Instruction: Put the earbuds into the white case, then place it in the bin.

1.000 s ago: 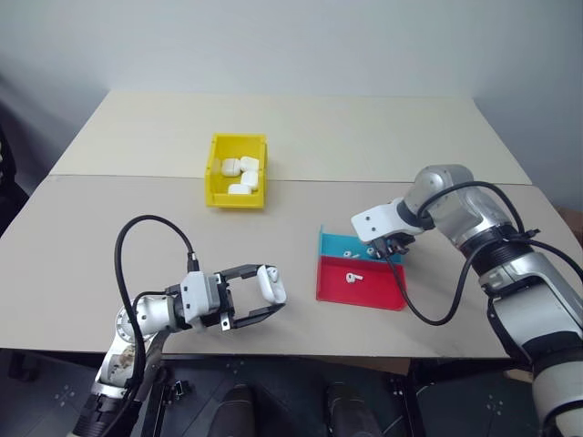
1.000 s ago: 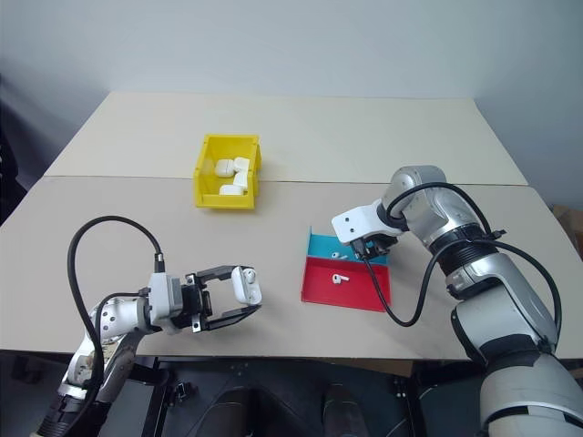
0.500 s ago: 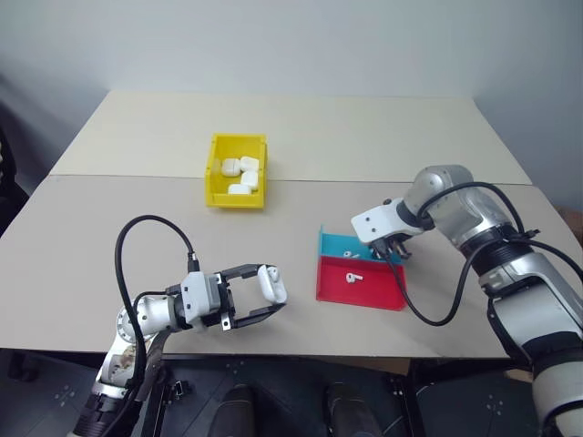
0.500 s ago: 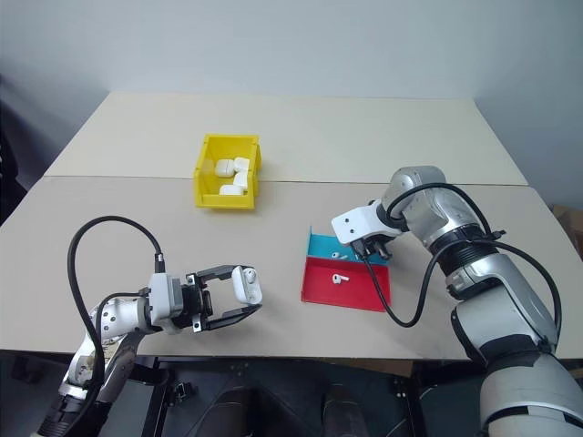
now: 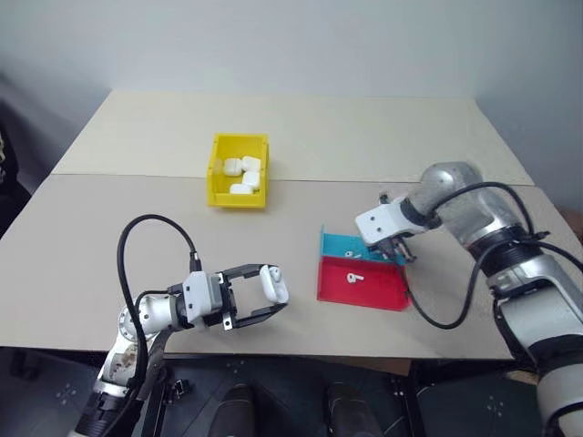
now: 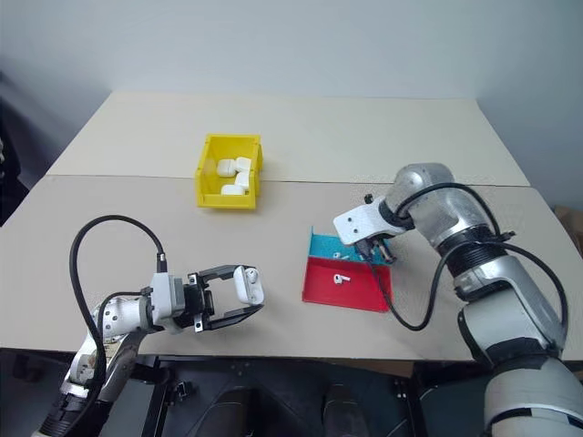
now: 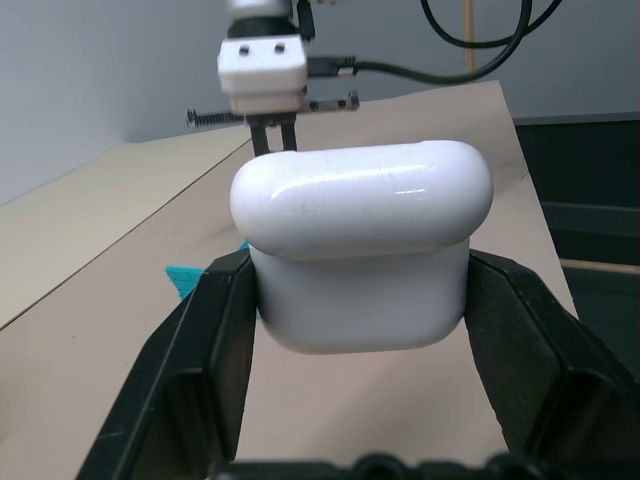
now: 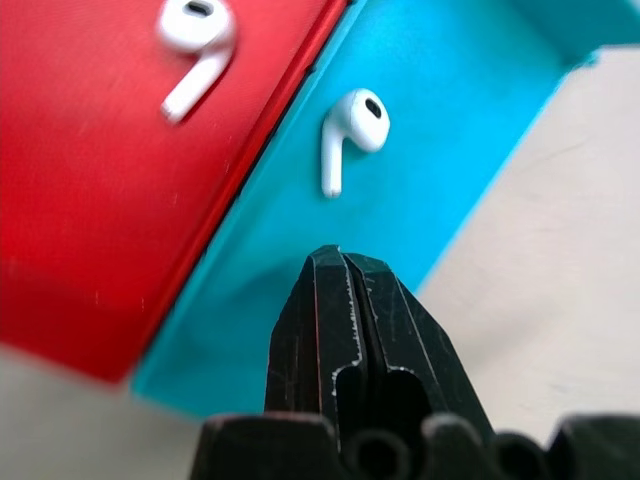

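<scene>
My left gripper point(image 5: 271, 291) is shut on the white case point(image 5: 273, 284), holding it just above the table's near edge; its black fingers point(image 7: 215, 330) press both sides of the case point(image 7: 362, 250). One earbud point(image 8: 345, 135) lies in the blue tray point(image 8: 450, 150). Another earbud point(image 8: 195, 50) lies in the red tray point(image 8: 90, 200). Over the blue tray, my right gripper point(image 8: 340, 262) points down, shut with nothing between its fingers. The yellow bin point(image 5: 237, 201) stands at mid-table, far left of the trays.
Several white cases lie inside the bin. The red tray point(image 5: 364, 289) and blue tray point(image 5: 339, 244) sit side by side right of centre. A black cable loops from each wrist. A seam crosses the table behind the trays.
My right gripper has shut and lifted slightly from the blue tray, leaving the earbud lying there. The left gripper and case stay still.
</scene>
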Controlling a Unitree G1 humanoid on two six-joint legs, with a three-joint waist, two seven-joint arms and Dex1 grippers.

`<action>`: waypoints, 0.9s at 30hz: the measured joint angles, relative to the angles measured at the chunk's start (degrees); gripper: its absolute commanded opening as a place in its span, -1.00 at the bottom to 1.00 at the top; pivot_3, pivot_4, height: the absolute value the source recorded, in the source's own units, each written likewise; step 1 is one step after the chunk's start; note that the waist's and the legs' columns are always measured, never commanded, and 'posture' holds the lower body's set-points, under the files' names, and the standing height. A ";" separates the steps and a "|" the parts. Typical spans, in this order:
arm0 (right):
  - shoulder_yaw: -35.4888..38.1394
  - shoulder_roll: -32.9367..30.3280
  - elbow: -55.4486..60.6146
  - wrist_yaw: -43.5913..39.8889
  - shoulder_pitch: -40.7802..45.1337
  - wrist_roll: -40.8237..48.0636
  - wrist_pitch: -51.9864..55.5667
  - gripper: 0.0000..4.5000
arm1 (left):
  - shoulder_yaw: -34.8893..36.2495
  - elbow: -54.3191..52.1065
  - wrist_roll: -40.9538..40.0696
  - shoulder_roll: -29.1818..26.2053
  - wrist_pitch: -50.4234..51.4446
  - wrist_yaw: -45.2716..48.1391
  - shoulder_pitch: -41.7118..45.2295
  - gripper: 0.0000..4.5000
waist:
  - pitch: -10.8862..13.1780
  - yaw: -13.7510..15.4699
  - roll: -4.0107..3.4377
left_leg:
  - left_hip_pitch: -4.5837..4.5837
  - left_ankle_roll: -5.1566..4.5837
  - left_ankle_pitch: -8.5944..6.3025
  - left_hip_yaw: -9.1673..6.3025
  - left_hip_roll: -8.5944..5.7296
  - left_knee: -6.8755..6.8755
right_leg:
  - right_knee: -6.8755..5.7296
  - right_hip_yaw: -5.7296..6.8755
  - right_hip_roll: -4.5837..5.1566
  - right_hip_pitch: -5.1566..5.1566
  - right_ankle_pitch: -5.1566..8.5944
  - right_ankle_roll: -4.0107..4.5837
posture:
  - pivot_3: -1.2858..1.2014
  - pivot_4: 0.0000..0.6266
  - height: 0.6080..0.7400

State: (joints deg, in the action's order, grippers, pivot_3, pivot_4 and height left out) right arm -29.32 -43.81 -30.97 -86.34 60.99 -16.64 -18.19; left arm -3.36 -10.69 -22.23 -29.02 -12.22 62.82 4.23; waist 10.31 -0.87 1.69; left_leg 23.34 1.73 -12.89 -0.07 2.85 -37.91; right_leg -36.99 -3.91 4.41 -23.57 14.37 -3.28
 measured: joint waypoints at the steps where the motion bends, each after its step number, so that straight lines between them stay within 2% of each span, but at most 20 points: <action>1: 0.69 -0.73 -0.17 -0.27 0.12 0.75 -3.09 -0.98 | -0.01 0.01 0.00 0.00 0.00 -0.05 0.00 0.25 | 0.00 -0.06 0.00 | -0.03 0.00 0.00 0.01 0.00 0.00 | 0.00 0.00 0.00 0.03 0.00 0.00 | 0.03 -0.52 1.00; 2: 0.83 -1.31 -0.48 -0.62 0.35 1.68 -6.04 -0.98 | -0.01 0.03 0.00 0.00 0.00 -0.06 0.01 0.25 | 0.00 -0.12 0.00 | -0.07 0.00 0.00 0.02 0.00 0.00 | 0.00 0.00 0.00 0.06 0.00 0.00 | 0.03 -0.52 1.00; 6: 0.81 -2.03 -4.69 -1.65 1.63 3.10 -16.60 -0.58 | -0.14 0.20 0.07 0.11 -0.01 -0.10 0.39 0.25 | 0.00 -0.58 0.00 | -0.30 0.00 0.00 0.01 0.01 0.00 | 0.00 -0.01 -0.01 0.29 0.00 0.00 | 0.03 -0.52 1.00; 16: -3.38 1.26 -17.08 3.02 6.66 -4.01 -35.56 -0.58 | -0.29 0.34 0.58 0.33 -0.07 -0.48 0.28 0.25 | 0.04 -1.71 -0.06 | -0.33 0.00 0.00 0.02 0.00 0.00 | -0.01 -0.02 0.00 0.31 0.00 0.01 | 0.03 -0.52 1.00; 20: -4.73 3.21 -21.64 5.39 10.23 -6.91 -40.60 -0.04 | -0.23 0.30 0.62 0.28 -0.08 -0.84 0.03 0.25 | 0.06 -1.72 -0.10 | -0.35 0.00 0.00 0.01 0.01 0.01 | -0.03 -0.03 0.00 0.31 0.00 0.01 | 0.03 -0.52 1.00; 27: -6.61 5.26 -27.01 9.91 13.31 -12.12 -42.78 -0.04 | -0.19 0.27 0.67 0.15 -0.08 -1.41 -0.28 0.25 | 0.08 -1.60 -0.13 | -0.34 0.00 0.00 0.01 0.00 0.01 | -0.02 -0.03 0.01 0.30 0.00 0.01 | 0.03 -0.52 1.00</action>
State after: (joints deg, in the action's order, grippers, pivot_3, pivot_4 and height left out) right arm -35.93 -38.56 -57.97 -76.43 74.31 -28.77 -60.98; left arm -3.55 -10.42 -21.57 -28.87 -12.30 61.41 3.95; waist 10.39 -2.47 1.56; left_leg 23.00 1.73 -12.89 -0.06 2.86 -37.90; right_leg -37.01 -3.94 4.42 -23.27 14.38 -3.28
